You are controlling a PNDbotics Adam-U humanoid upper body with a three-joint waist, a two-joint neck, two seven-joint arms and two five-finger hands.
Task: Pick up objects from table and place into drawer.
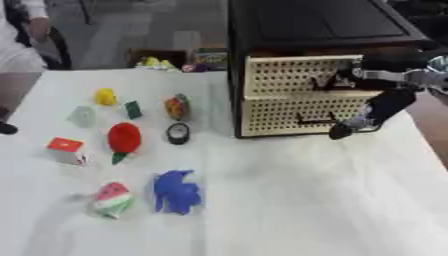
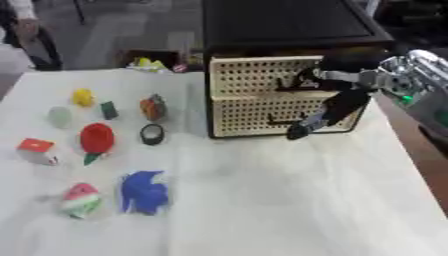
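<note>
A black cabinet (image 1: 315,25) with two wicker-fronted drawers stands at the back right of the white table. Both the upper drawer (image 1: 280,75) and the lower drawer (image 1: 280,115) look closed. My right hand (image 1: 378,106) comes in from the right in front of them, open, with dark fingers (image 1: 343,131) stretched down past the lower drawer's handle (image 1: 313,120). Several toys lie on the left: a blue figure (image 1: 177,191), a watermelon slice (image 1: 112,200), a red round toy (image 1: 123,138), a red-topped cube (image 1: 66,150), a black ring (image 1: 178,133) and a yellow toy (image 1: 105,96). The tip of my left hand shows at the left edge of the left eye view.
A pale green piece (image 1: 82,116), a small dark green block (image 1: 133,109) and an orange toy (image 1: 178,106) lie among the others. A box of colourful items (image 1: 166,59) sits behind the table. The table's right edge (image 1: 429,150) runs close to my arm.
</note>
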